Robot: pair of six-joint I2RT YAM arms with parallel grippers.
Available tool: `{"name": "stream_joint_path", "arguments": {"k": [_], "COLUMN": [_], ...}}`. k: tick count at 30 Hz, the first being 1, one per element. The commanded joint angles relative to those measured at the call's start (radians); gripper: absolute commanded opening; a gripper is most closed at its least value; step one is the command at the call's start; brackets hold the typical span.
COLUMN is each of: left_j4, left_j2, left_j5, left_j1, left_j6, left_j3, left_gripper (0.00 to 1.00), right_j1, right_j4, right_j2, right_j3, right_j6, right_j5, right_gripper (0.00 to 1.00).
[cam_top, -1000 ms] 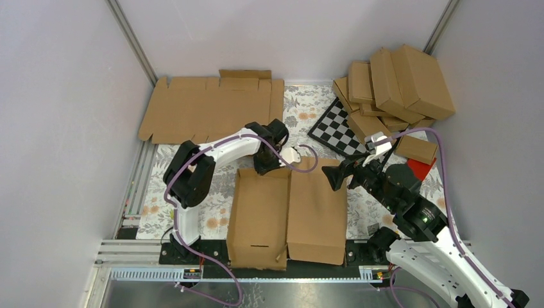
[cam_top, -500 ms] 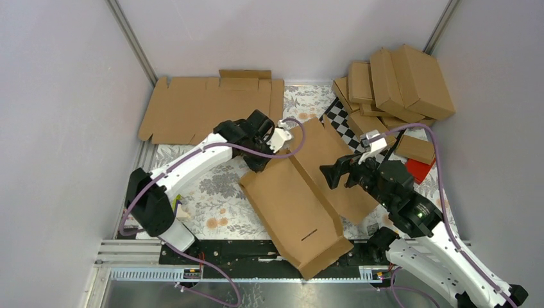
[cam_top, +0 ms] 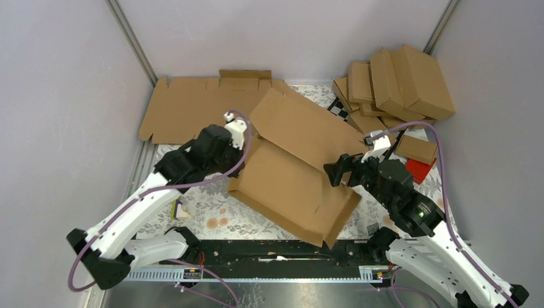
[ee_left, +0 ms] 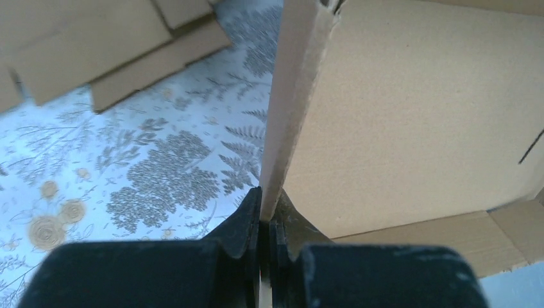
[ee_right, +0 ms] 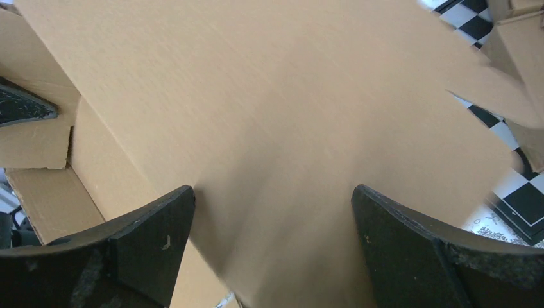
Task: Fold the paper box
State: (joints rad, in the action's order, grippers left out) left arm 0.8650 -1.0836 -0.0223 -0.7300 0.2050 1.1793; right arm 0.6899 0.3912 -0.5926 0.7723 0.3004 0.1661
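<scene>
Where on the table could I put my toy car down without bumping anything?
Best spot: the bare flowery cloth between the left arm, the paper box and the black rail. The far right corner is crowded with the stack of boxes, the checkered board and the red block.

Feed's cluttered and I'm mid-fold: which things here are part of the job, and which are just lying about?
In the job: paper box, left gripper pinching its edge, right gripper open over its panel.
Lying about: flat cardboard sheet, stack of folded boxes, checkered board, red block.
</scene>
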Motion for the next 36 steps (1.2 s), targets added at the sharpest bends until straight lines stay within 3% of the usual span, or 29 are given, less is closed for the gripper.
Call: {"name": "stream_joint_path", "arguments": {"k": [1, 6, 10, 16, 24, 29, 31, 36], "left_j4": [-0.165, -0.107, -0.045, -0.190, -0.192, -0.175, -0.175, -0.170], "left_j2": [0.127, 0.070, -0.017, -0.015, -0.054, -0.096, -0.109, -0.143], "left_j5": [-0.241, -0.237, -0.256, -0.125, -0.122, -0.097, -0.107, -0.110], "left_j1": [0.002, 0.018, 0.038, 0.053, 0.052, 0.052, 0.052, 0.052], "left_j6": [0.191, 0.299, 0.505, 0.690, 0.712, 0.677, 0.664, 0.623], "left_j3": [-0.051, -0.095, -0.135, -0.330, -0.400, -0.387, -0.393, -0.397], "left_gripper": [0.00, 0.00, 0.00, 0.00, 0.00, 0.00, 0.00, 0.00], "right_j1": [-0.003, -0.003, -0.003, -0.003, -0.003, -0.004, -0.005, -0.006], "right_j4": [0.015, 0.039, 0.086, 0.171, 0.267, 0.353, 0.364, 0.373], "right_j2": [0.043, 0.035, -0.009, -0.080, -0.079, -0.256, -0.328, -0.436], "right_j3": [0.023, 0.014, 0.005, -0.028, -0.042, 0.050, 0.097, 0.147], "right_j6": [0.030, 0.059, 0.129, 0.284, 0.374, 0.405, 0.347, 0.317], "right_j5": [0.074, 0.076, 0.098, 0.090, 0.055, -0.014, -0.052, 0.110], "right_gripper": [1.00, 1.00, 1.00, 1.00, 1.00, 1.00, 1.00, 1.00]}}
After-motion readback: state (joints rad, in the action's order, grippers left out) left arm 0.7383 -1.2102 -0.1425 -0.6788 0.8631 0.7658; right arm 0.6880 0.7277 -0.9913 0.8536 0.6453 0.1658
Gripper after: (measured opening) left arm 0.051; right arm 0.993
